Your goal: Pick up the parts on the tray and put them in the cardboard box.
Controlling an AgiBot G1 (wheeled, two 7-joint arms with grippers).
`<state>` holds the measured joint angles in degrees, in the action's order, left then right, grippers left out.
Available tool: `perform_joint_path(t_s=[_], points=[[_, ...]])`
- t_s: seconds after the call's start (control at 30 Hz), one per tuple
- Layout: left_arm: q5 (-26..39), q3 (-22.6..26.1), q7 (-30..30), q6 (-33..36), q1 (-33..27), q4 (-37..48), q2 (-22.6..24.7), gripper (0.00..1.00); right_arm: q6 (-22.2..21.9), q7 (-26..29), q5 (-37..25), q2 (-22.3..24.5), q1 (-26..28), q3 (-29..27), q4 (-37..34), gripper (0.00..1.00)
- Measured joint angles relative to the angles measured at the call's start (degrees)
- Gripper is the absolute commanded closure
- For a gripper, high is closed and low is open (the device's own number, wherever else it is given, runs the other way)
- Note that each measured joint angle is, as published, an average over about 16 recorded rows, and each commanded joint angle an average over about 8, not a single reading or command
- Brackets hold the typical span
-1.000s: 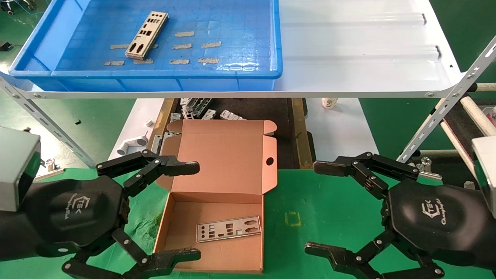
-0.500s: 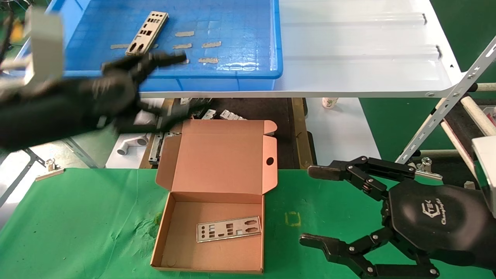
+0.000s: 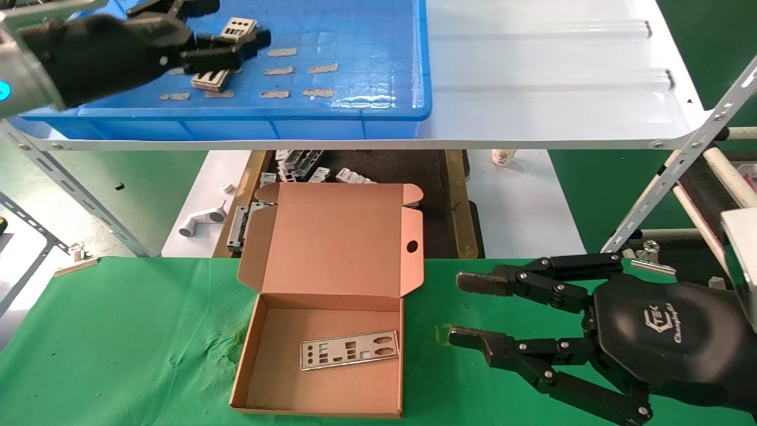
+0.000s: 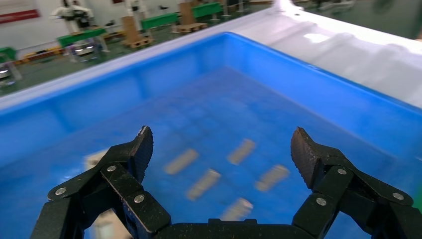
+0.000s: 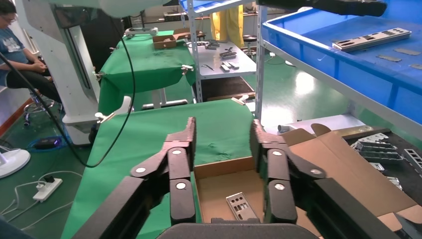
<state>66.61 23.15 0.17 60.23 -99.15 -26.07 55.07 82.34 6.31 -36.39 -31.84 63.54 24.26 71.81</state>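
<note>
One part [image 3: 349, 349] already flat on the floor of the cardboard box [image 3: 322, 387], long axis left to right; one more part [image 3: 223, 54] left in the tray [image 3: 355, 106], up on the white shelf [image 3: 550, 89] at the far left. Left tool [image 3: 219, 26] spread wide, grasping nothing, hanging directly over that plate, near finger crossing its middle. Plate's long axis slanted from near-left to far-right, so probably best gripped across the narrow width, fingers straddling the long edges. Hard to tell from the left wrist view how high above the tray floor. Tan tape scraps [image 3: 295, 71] stuck to the floor just right of the plate, flat and unlikely to obstruct. Tray rim and shelf edge between plate and box: likely a lift over both before the drop toward the near side. Right tool [image 3: 467, 310] idle low over the green bench [image 3: 118, 343], right of the box, fingers parted and empty. Small silver brackets [image 3: 307, 168] and a white pipe fitting [image 3: 201, 222] beyond the box, under the shelf, out of the way.
</note>
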Motion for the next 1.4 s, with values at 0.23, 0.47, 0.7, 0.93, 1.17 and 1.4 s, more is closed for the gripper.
perform_joint_path(t_s=[0.23, 0.47, 0.7, 0.93, 1.17, 1.4], points=[[4.2, 1.9, 2.7, -5.5, -6.5, 11.0, 3.9, 0.0, 0.0, 0.0, 0.0, 0.0, 0.0, 0.0, 0.0, 1.0], [6.9, 3.5, 4.2, -9.7, -10.1, 18.3, 7.1, 0.0, 0.0, 0.0, 0.0, 0.0, 0.0, 0.0, 0.0, 1.0], [7.9, 4.1, 4.1, -12.0, -11.9, 22.7, 9.0, 0.0, 0.0, 0.0, 0.0, 0.0, 0.0, 0.0, 0.0, 1.0], [8.0, 4.1, 2.8, -13.5, -12.6, 25.3, 9.9, 0.14, 0.0, 0.0, 0.0, 0.0, 0.0, 0.0, 0.0, 1.0], [8.2, 4.3, 1.4, -14.1, -12.8, 26.4, 10.3, 0.53, 0.0, 0.0, 0.0, 0.0, 0.0, 0.0, 0.0, 1.0], [8.5, 4.5, 1.0, -14.6, -12.7, 26.6, 10.4, 0.96, 0.0, 0.0, 0.0, 0.0, 0.0, 0.0, 0.0, 1.0]])
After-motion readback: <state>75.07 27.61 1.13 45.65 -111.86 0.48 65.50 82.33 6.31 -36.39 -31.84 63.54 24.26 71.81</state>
